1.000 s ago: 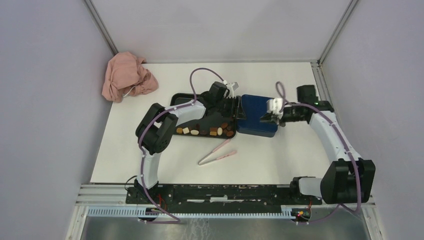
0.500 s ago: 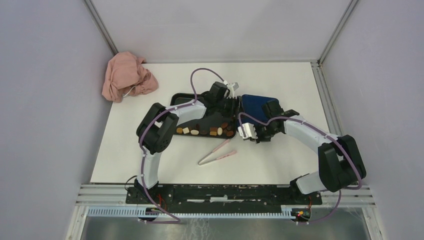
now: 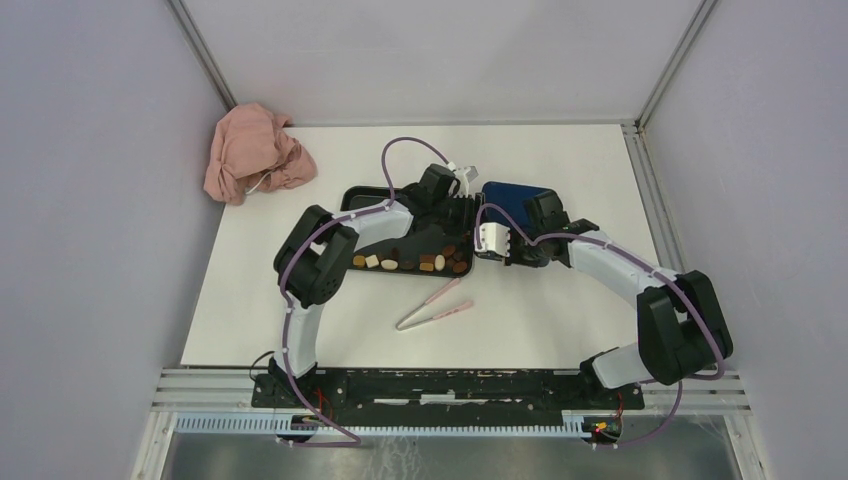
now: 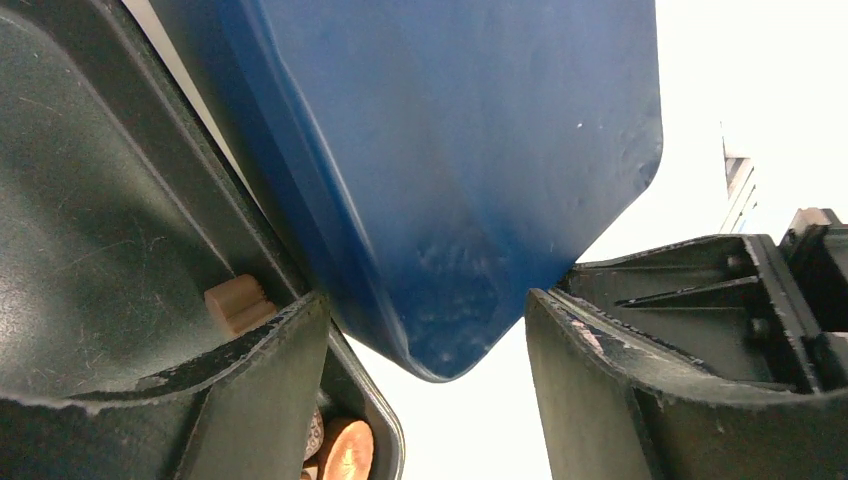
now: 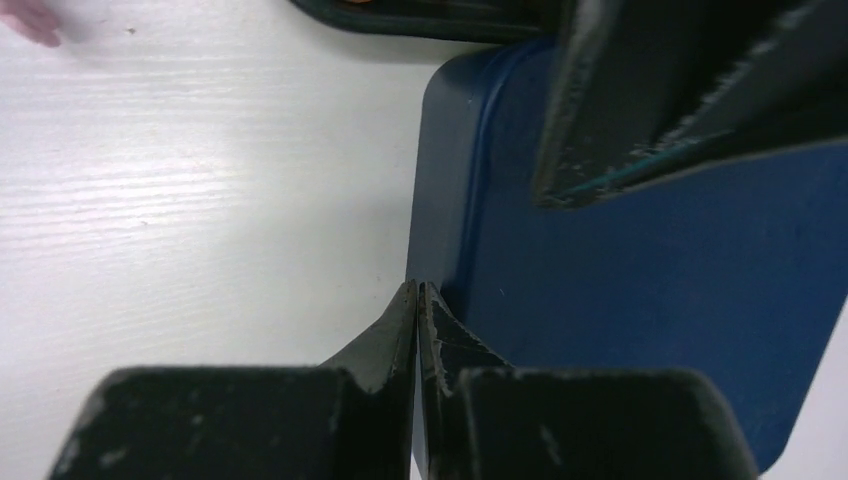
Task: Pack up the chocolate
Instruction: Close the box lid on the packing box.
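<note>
Here the chocolate (image 4: 238,303) lies just beside the left pincer (image 4: 425,300).

One camera looked down from high behind the arms (image 3: 312,262) at the whole worktop (image 3: 560,310). The wrist cameras looked past the left hand (image 4: 425,300) and right hand (image 5: 417,290), very close. All saw the blue box (image 3: 515,196).

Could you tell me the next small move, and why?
Probably close the left gripper on the blue box corner between its open jaws; the shut right gripper meets the box's edge, and the chocolate lies in the black tray.
</note>
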{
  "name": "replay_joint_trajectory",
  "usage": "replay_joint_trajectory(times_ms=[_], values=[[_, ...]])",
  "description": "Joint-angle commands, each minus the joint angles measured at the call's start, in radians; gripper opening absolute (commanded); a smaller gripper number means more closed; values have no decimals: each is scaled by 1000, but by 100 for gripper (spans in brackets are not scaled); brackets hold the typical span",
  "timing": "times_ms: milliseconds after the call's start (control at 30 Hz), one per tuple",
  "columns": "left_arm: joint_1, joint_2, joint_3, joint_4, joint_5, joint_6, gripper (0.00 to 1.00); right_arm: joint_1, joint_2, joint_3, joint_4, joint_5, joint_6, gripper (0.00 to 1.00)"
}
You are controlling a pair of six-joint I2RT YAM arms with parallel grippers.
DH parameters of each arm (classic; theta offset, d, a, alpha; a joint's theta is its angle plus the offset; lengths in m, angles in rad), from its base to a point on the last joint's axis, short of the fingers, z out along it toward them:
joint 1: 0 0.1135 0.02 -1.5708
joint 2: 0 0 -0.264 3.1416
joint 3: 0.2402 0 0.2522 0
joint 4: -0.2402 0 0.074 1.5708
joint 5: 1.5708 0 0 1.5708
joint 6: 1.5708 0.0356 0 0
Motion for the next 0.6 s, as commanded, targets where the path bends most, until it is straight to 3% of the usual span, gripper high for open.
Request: replay_joint_trajectory(times_ms=[0, 300, 567], values=[[4, 8, 43, 19, 25, 31, 77, -4, -36, 9, 77, 34, 52, 8], [4, 38, 75, -45, -24, 29, 76, -62, -32, 34, 22, -18, 39, 11], [4, 79, 121, -96, -38, 30, 75, -143, 7, 71, -142, -26, -84, 13]])
